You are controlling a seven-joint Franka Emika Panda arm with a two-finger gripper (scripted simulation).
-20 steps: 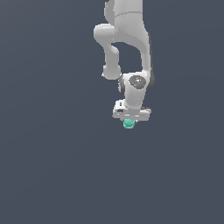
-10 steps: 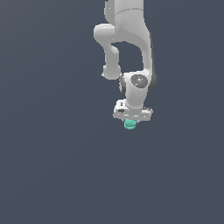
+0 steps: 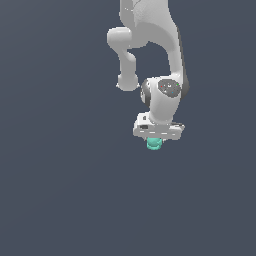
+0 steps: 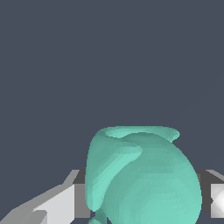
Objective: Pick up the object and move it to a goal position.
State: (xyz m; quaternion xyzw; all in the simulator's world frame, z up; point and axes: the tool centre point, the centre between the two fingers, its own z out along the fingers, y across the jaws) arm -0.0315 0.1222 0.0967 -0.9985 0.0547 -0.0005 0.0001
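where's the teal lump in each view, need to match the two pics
Exterior view: the teal lump peeks out just beneath the white gripper, right of centre in the picture.
Wrist view: the teal lump fills the near foreground, flanked on both sides by the jaws.
Shared landmark: the gripper's white and grey fingers.

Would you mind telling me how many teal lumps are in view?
1. The teal lump sits between the gripper jaws, below the white hand; none other shows.
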